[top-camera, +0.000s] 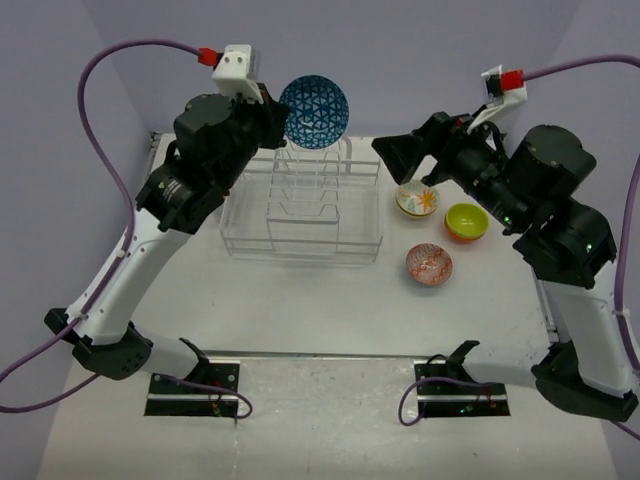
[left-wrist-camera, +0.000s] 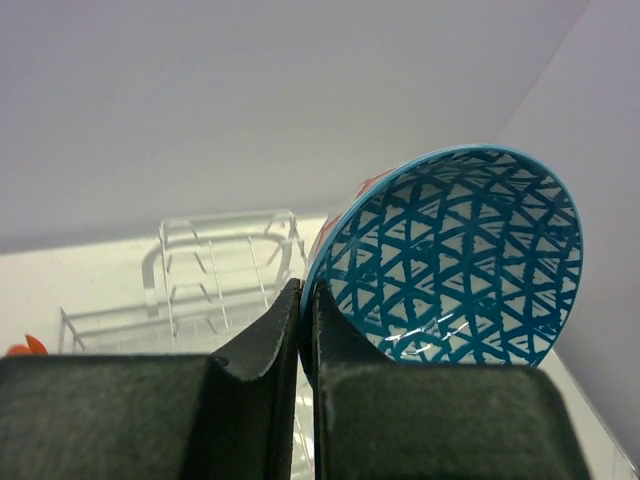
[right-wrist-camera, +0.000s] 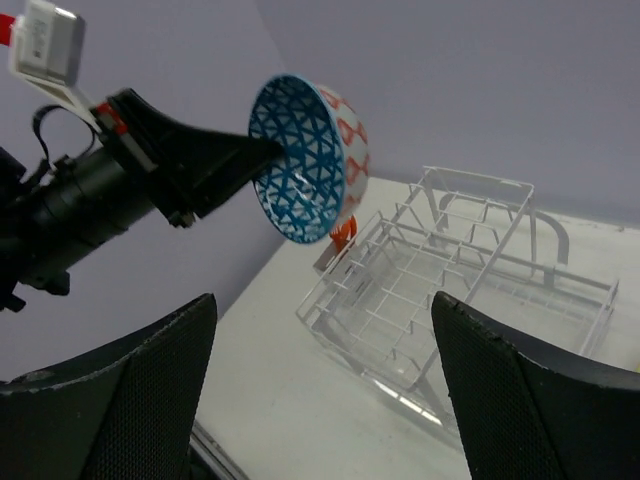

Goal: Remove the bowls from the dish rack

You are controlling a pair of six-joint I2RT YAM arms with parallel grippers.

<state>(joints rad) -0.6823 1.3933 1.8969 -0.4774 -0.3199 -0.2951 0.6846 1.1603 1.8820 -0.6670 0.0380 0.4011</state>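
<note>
My left gripper (top-camera: 277, 121) is shut on the rim of the dark blue patterned bowl (top-camera: 314, 112) and holds it high above the white wire dish rack (top-camera: 305, 205). The bowl also shows in the left wrist view (left-wrist-camera: 455, 260) and in the right wrist view (right-wrist-camera: 300, 157). The rack holds no bowls. Three bowls sit on the table right of the rack: the cream floral one (top-camera: 417, 200), the yellow-green one (top-camera: 466, 221) and the orange-red patterned one (top-camera: 429, 264). My right gripper (top-camera: 395, 150) is open and empty, above the rack's right end.
Orange utensils (right-wrist-camera: 342, 232) stand at the rack's far left end, in a small cup. The rack (right-wrist-camera: 455, 270) fills the table's back middle. The purple walls close in behind and at both sides.
</note>
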